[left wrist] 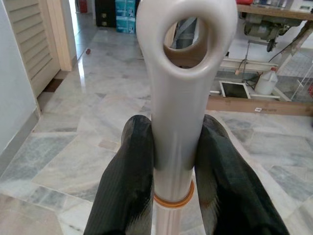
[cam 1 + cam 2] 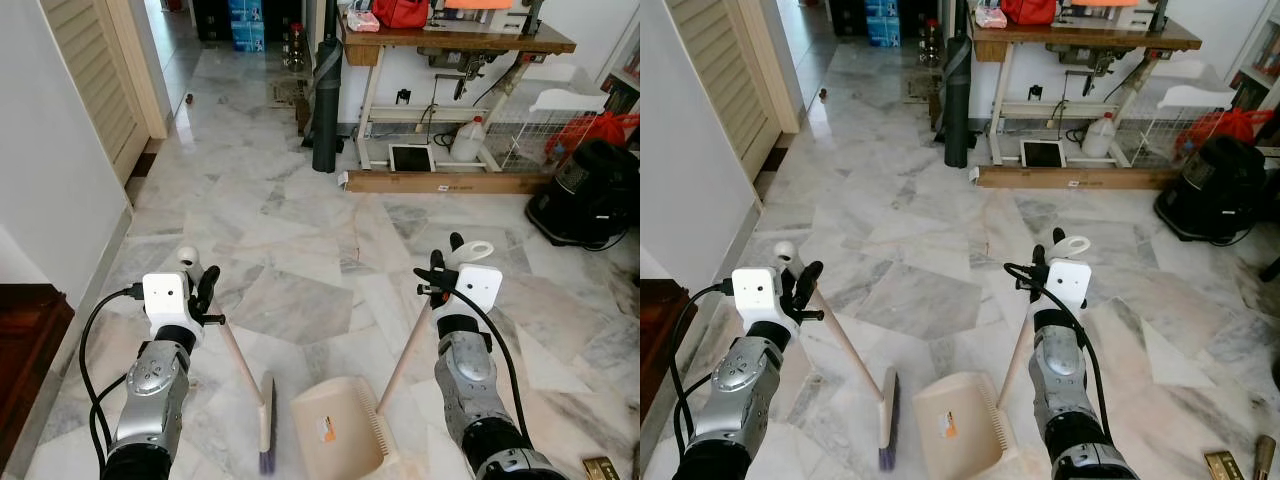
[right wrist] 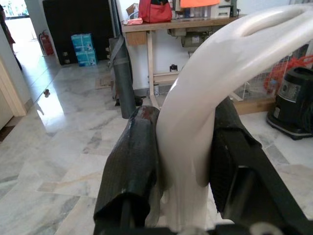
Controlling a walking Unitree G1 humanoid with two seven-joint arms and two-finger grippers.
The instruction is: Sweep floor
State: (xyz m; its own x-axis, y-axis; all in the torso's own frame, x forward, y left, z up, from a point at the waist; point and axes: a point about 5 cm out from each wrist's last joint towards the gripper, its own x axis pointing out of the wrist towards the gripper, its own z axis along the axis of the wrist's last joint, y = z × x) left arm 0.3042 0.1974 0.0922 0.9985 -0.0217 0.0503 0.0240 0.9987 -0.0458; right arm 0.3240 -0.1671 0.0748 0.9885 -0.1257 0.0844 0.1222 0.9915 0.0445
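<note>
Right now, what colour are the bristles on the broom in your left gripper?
Purple, on the broom held by the left gripper; the left eye view shows them best.

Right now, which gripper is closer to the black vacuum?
Right. The right gripper is nearer the vacuum at the robot's far right; the left gripper is across the floor.

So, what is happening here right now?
The robot stands on a marble floor with a tool in each arm. Its left pincer is shut on the handle of a small broom, whose bristles touch the floor. Its right pincer is shut on the handle of a beige dustpan, set just beside the broom.
</note>
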